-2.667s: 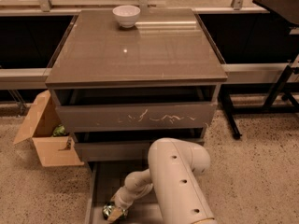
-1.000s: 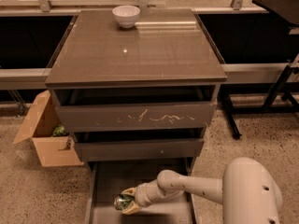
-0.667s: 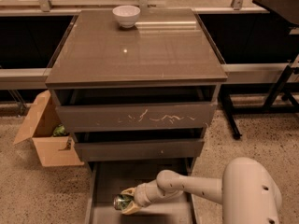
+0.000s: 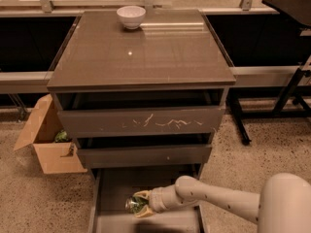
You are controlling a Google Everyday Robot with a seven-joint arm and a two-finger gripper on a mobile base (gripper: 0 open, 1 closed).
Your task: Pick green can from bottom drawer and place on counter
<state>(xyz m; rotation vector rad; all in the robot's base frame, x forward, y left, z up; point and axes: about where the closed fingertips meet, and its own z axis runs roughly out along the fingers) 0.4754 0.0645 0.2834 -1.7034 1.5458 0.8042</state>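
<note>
my gripper (image 4: 140, 204) is down in the bottom drawer (image 4: 115, 184), fingers clamped on the green can (image 4: 132, 205) at my fingertips, its long axis seemingly in line with my reach, and the counter (image 4: 160, 57) lies well above and beyond my hand.

I see the smooth cream plastic gripper (image 4: 138, 205) low in the matt grey-brown bottom drawer (image 4: 114, 186), clasping the shiny, dented green can (image 4: 131, 204). The grey-brown counter (image 4: 141, 57) looks glossy and reflective, the scratched drawer front (image 4: 141, 123) dull, and the brown cardboard box (image 4: 53, 155) matt.
</note>
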